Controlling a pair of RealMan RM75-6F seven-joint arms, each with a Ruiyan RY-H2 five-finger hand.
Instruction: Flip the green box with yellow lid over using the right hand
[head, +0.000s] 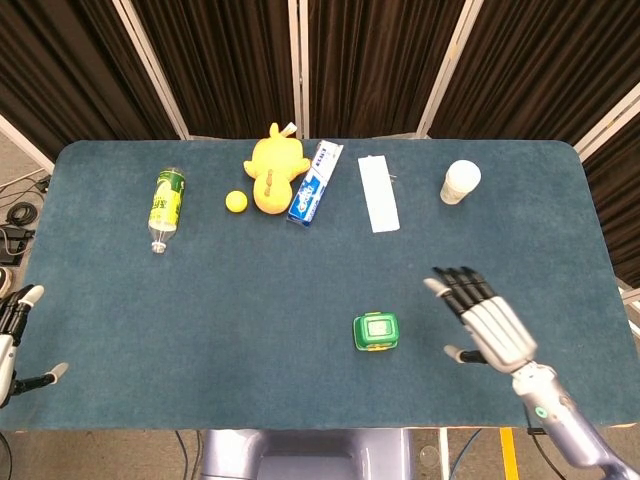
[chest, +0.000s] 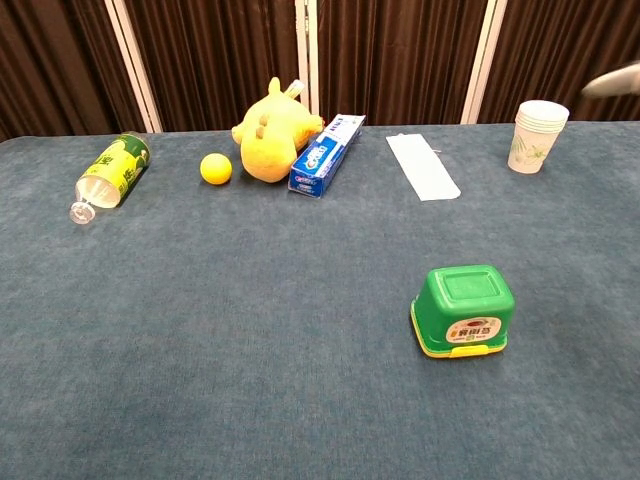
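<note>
The green box with yellow lid stands on the table with its green base up and the yellow lid edge against the cloth. My right hand hovers to the right of it, apart from the box, fingers spread and holding nothing. In the chest view only a fingertip of that hand shows at the top right edge. My left hand rests off the table's left front corner, fingers apart and empty.
Along the far side lie a plastic bottle, a yellow ball, a yellow plush toy, a toothpaste box, a white flat packet and a stack of paper cups.
</note>
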